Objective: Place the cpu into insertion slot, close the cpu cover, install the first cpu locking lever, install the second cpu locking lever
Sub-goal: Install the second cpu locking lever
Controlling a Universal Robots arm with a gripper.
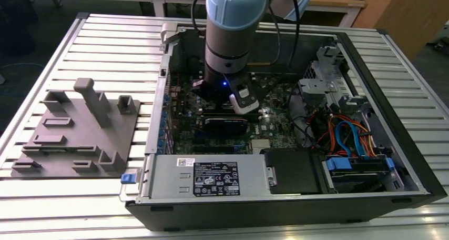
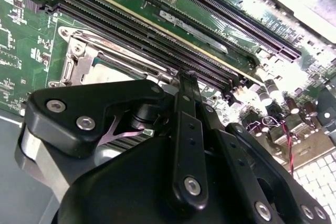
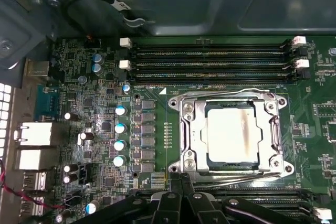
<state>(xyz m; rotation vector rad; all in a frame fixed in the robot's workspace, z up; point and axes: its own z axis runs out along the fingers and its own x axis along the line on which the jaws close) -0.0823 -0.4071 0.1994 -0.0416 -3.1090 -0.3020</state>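
In the first wrist view the cpu (image 3: 231, 132) lies flat in the insertion slot (image 3: 281, 169), its silver top showing through the window of the cpu cover (image 3: 191, 129). The cover lies down flat over it. One wire locking lever (image 3: 226, 92) runs along one edge of the socket and a second lever (image 3: 236, 178) along the opposite edge. My gripper (image 3: 181, 181) is at that second lever, fingertips together. In the second wrist view the gripper (image 2: 186, 77) sits beside the cover (image 2: 79, 61). In the exterior view the gripper (image 1: 242, 106) reaches down into the open computer case (image 1: 393, 92).
Long black memory slots (image 3: 210, 59) flank the socket, and a row of capacitors (image 3: 120, 129) stands beside it. A power supply (image 1: 210, 179) and bundled cables (image 1: 347, 135) fill the case. A grey fixture plate (image 1: 77, 135) lies on the slatted table at the exterior view's left.
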